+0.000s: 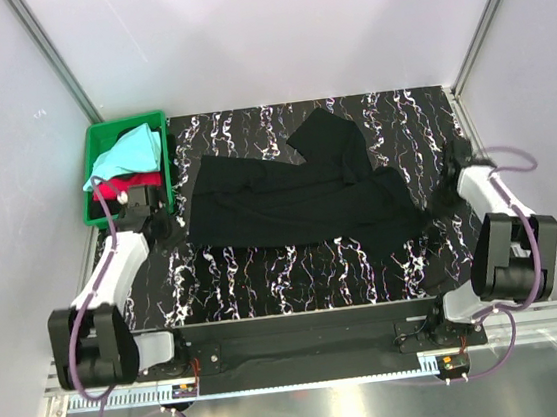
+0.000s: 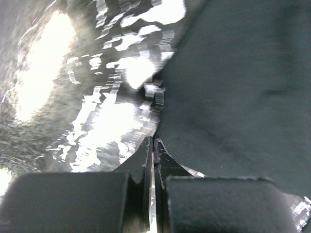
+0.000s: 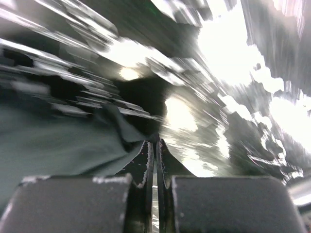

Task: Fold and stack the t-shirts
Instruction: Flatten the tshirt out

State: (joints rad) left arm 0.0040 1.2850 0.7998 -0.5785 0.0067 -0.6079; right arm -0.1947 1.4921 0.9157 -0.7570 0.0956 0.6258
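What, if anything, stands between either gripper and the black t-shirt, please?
Nothing visible does. The left gripper and the right gripper are each shut at an edge of the black t-shirt, apparently pinching it. The green crate stands at the table's far-left corner, beyond the left gripper, not between.

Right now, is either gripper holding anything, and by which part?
Both appear shut on the black t-shirt: the left gripper pinches its left-hand edge, the right gripper its right-hand edge.
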